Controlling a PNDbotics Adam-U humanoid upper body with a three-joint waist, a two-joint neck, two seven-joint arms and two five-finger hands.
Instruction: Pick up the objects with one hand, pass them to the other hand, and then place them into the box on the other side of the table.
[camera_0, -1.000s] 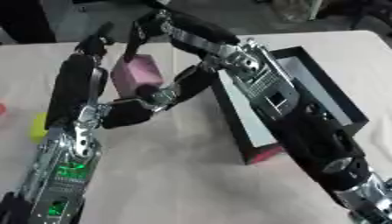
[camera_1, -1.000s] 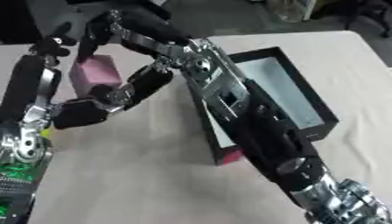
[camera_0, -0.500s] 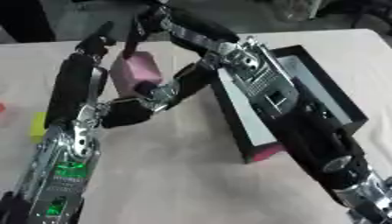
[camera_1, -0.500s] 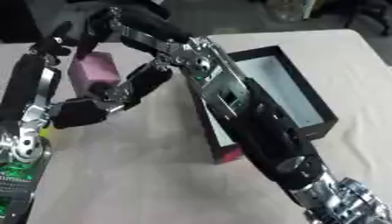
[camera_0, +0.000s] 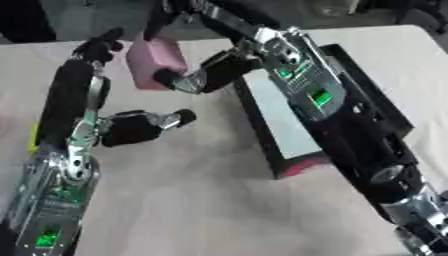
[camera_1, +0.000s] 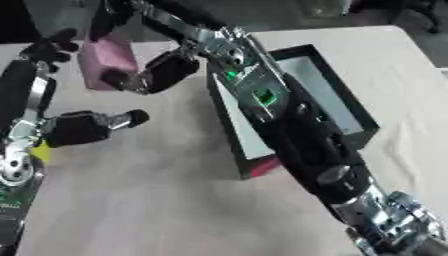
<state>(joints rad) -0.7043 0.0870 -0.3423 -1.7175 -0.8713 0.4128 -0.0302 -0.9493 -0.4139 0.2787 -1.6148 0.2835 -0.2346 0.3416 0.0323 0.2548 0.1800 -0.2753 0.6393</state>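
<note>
R robot hand (camera_0: 188, 75) around pink block (camera_0: 156, 60)

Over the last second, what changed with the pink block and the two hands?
The right robot hand has lifted the soft pink block up and away from the left robot hand; the right robot hand now holds the block alone. The black open box stayed put.

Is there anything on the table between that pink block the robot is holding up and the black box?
Only the right hand itself, gripping the pink block; under it, bare table runs to the black box, as the left eye view shows.
</note>
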